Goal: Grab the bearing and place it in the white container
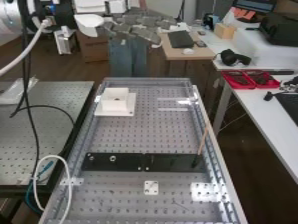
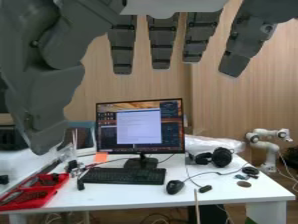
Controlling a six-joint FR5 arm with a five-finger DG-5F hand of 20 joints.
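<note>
Smooth, matt plastic forms the white container (image 1: 114,106), softly glossy metal the perforated benchtop (image 1: 126,136) and plastic the red trays (image 2: 28,199); matt wood-grain panelling (image 2: 249,107) faces the wall.

We saw the hand (image 1: 136,24) in dark grey, and the container (image 1: 115,104) in plain white on a white base plate (image 1: 126,112). Beneath them the bench top (image 1: 126,135) was silvery grey, patterned with regular rows of small dark dots, and we found similar dotting on the grey side table (image 1: 56,102). The long flat plate (image 1: 174,162) was black, flecked with a few pale spots, and the thin stick (image 1: 203,140) orange-brown. We noted bright red trays (image 1: 241,86), a white desk (image 2: 113,195), a black keyboard (image 2: 123,175), a black mouse (image 2: 174,187), black headphones (image 2: 221,157), an orange sticky note (image 2: 101,157) and light tan, wood-grained wall panelling (image 2: 159,90).
</note>
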